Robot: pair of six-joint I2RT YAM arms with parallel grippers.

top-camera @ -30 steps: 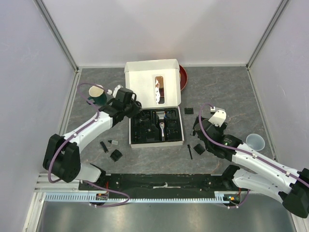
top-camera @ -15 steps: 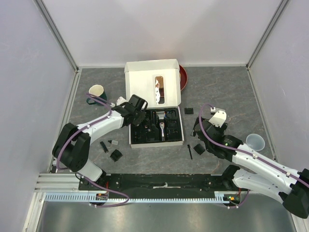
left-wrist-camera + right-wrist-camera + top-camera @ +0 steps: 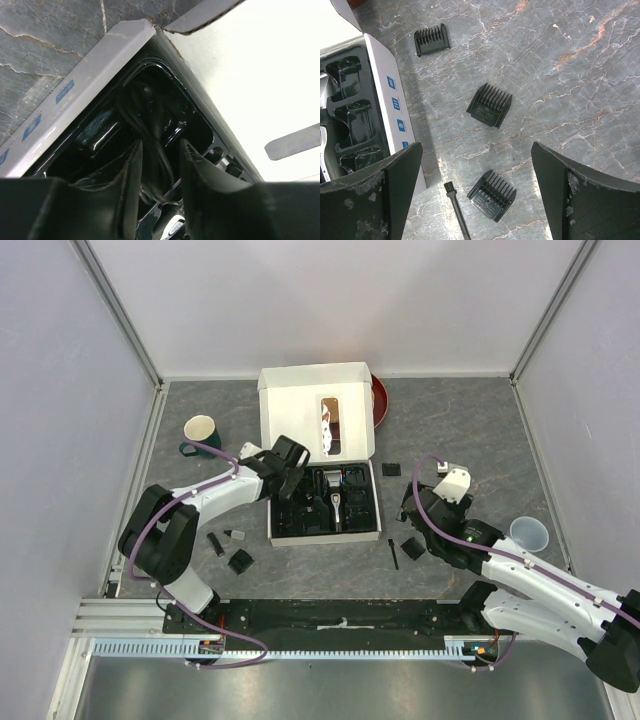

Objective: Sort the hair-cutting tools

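Note:
The black-and-silver clipper lies in the black tray of the open white box. My left gripper hangs over the tray's back left compartment. In the left wrist view it is partly open around the black cable, which runs down into the tray. My right gripper is open and empty above the table right of the box. Under it lie three comb guards, a far one, a middle one and a near one, and the thin brush.
A green mug stands at the left and a clear cup at the right. A red plate sits behind the box lid. More black guards lie left of the box.
My left gripper has come down over the tray's back left compartment. The right arm has not moved.

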